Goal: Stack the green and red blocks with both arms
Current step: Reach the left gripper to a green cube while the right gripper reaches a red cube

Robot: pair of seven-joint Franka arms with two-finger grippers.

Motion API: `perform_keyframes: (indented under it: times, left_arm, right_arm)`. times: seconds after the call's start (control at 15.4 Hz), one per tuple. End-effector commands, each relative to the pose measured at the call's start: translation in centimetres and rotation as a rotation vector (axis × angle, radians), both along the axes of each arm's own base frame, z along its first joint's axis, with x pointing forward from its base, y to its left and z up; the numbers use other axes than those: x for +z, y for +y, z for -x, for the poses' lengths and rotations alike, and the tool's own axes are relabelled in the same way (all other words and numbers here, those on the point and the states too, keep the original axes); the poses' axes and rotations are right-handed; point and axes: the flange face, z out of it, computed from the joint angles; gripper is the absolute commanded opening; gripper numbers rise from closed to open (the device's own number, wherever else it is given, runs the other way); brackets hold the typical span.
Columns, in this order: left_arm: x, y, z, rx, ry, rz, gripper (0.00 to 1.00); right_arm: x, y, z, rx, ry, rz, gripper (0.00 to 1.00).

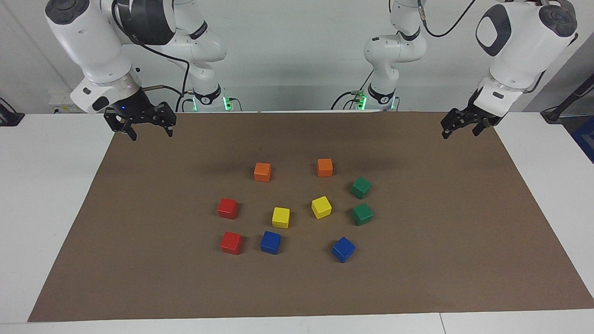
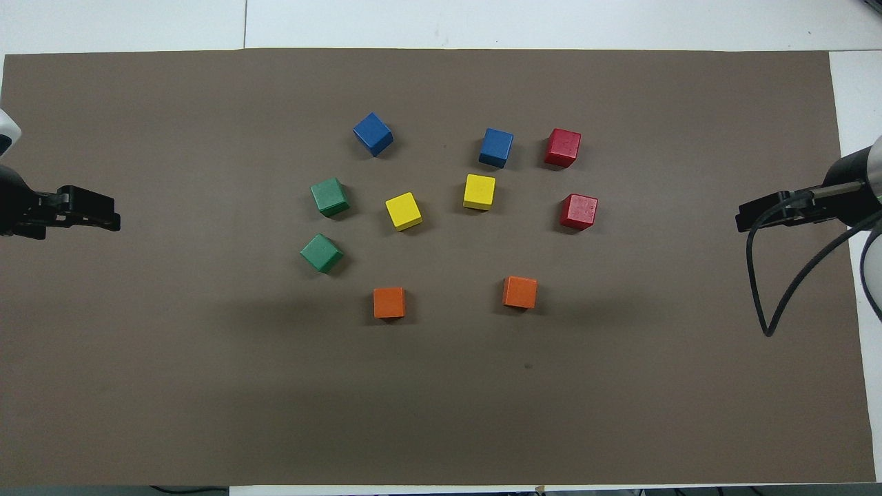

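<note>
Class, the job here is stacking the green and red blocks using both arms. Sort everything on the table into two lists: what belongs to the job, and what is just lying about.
Belongs to the job:
green blocks
red blocks
left gripper, open
right gripper, open

Just lying about:
orange blocks
yellow blocks
blue blocks

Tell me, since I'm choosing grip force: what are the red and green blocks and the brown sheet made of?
The red blocks and green blocks look like painted wood or hard plastic: crisp edges, slight sheen. The brown sheet looks like matte paper or thin card, lying flat without glare.
</note>
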Motion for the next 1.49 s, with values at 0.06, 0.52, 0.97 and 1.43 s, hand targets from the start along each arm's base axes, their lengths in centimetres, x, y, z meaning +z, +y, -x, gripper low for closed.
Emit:
perform_keyframes:
  times: [0.06, 0.52, 0.97, 1.43]
  left_arm:
    - [-0.5, -0.5, 0.2, -0.025, -0.01, -0.021, 1.0]
    - [-3.1, -2.3, -0.1, -0.009, -0.044, -0.019, 1.0]
    - [-10.8, -14.0, -2.4, 0.268, -0.085, 0.029, 1.0]
    - [-21.7, -22.1, 0.9, 0.39, -0.04, 0.014, 1.0]
  right_arm:
    - [0.5, -0.3, 0.5, 0.002, 0.003, -0.017, 1.0]
    - [-0.1, 0.6, 0.5, -0.027, -0.001, 0.0, 1.0]
    - [-7.9, 9.5, -1.6, -0.31, -0.002, 0.011, 1.0]
    - [-19.4, 13.2, -4.1, -0.423, -0.036, 0.002, 1.0]
